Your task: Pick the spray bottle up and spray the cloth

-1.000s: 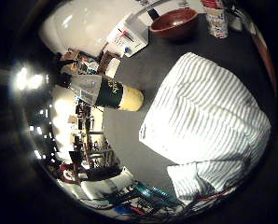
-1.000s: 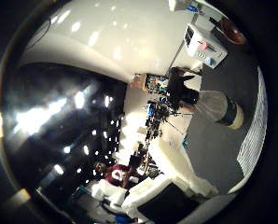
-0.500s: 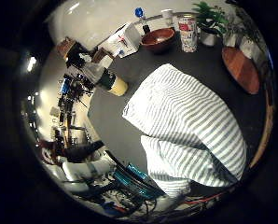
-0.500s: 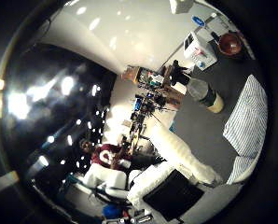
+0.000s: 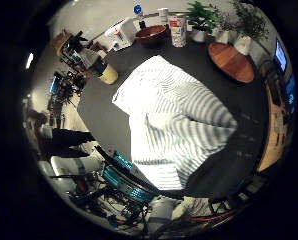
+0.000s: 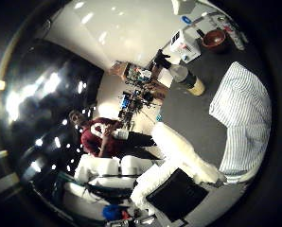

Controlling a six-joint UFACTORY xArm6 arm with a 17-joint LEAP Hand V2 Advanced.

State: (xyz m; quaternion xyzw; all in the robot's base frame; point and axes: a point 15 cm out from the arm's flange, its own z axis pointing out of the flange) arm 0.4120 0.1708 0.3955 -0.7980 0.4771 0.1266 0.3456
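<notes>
Thick white parts around a black panel show in the thumb side view; my hand is holding nothing. Beyond them the striped cloth [image 5: 174, 120] lies crumpled on the dark table [image 5: 239, 110], in the middle of the little finger side view. Farther, in the upper left, the spray bottle [image 5: 101, 67] stands upright, apart from the cloth. Behind stands a brown bowl [image 5: 151, 35].

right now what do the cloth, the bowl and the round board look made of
Cloth: soft woven fabric, white with thin grey stripes; it lies in folds. Bowl: glossy reddish brown, probably glazed ceramic or lacquered wood. Round board: matt orange-brown, likely wood; lighter and darker strips visible.
</notes>
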